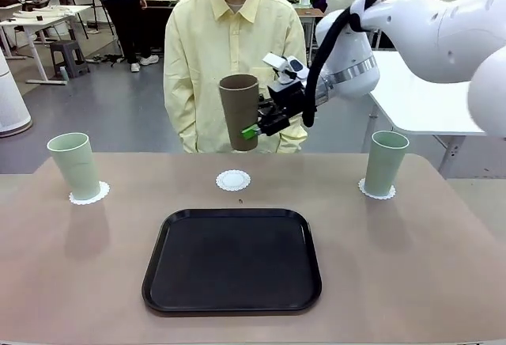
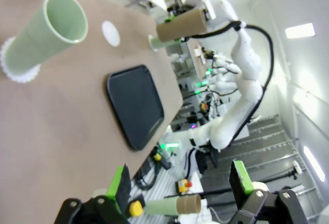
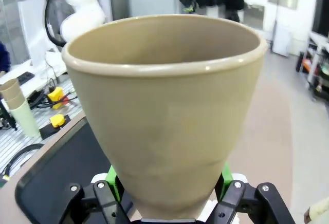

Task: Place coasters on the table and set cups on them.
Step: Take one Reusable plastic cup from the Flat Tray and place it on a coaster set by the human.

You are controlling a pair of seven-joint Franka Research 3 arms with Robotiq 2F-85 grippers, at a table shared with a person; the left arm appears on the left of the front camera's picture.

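Gripping the brown cup (image 1: 239, 112) near its lower half, your right gripper (image 1: 254, 128) holds it in the air above the far middle of the table (image 1: 411, 250), over the bare coaster (image 1: 233, 180) that lies just beyond the black tray (image 1: 232, 260). The cup is upright, mouth up and only slightly tilted, and well clear of the tabletop. In the right wrist view the brown cup (image 3: 165, 111) sits squarely between the green pads (image 3: 113, 180), which press on its narrow base from both sides, with the tray (image 3: 56, 178) below and behind it.

Your right arm comes in from the right side, reaches across past the middle, and its wrist is turned so the fingers point leftward at the cup, in front of the person in the yellow shirt (image 1: 233, 60) standing at the far edge.

Look to the sides: one green cup (image 1: 75, 165) stands on its coaster (image 1: 89, 195) at the far left of the table, and the other green cup (image 1: 385, 163) stands on a coaster (image 1: 377, 191) at the far right.

Your left gripper (image 2: 180, 185) has its fingers (image 2: 119, 183) spread wide with nothing between them. Its wrist view looks along the table, with the left green cup (image 2: 46, 31) close by and the brown cup (image 2: 181, 24) farther off.
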